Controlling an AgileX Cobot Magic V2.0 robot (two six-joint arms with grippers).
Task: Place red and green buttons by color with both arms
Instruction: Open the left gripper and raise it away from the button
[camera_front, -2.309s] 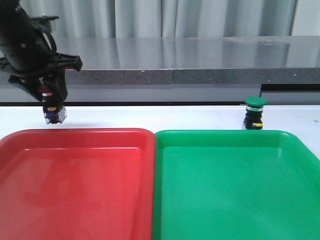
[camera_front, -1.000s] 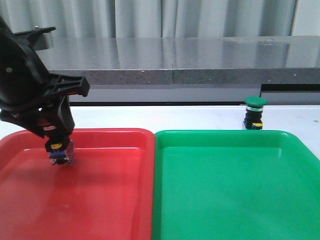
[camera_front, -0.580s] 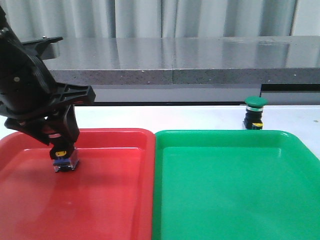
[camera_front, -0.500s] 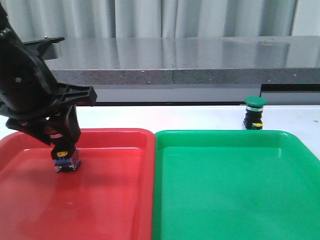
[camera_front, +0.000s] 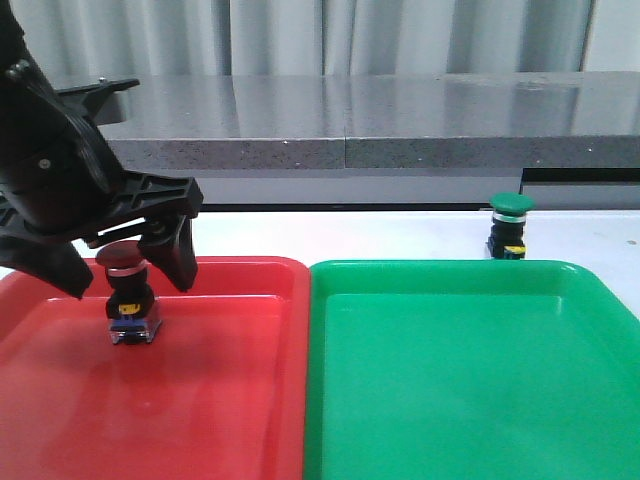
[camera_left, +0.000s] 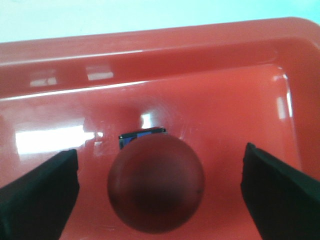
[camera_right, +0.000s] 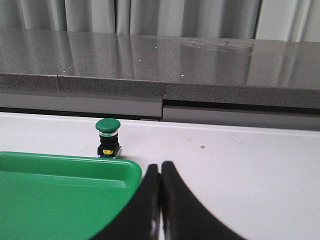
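Note:
The red button (camera_front: 127, 296) stands upright on the floor of the red tray (camera_front: 220, 400), near its back left part; in the left wrist view its dark red cap (camera_left: 156, 183) fills the middle. My left gripper (camera_front: 122, 268) is open around it, both fingers well clear of the cap. The green button (camera_front: 510, 228) stands on the white table just behind the back edge of the green tray (camera_front: 470, 380), and shows also in the right wrist view (camera_right: 108, 138). My right gripper (camera_right: 160, 172) is shut on nothing, over the table beside the green tray's corner (camera_right: 120, 170).
The two trays lie side by side and touch along the middle. A grey stone ledge (camera_front: 400, 120) runs along the back of the white table (camera_front: 380, 235). Curtains hang behind it.
My left arm carried the red button from behind the tray down into the red tray, set it on the floor and opened its fingers. The green button has not moved.

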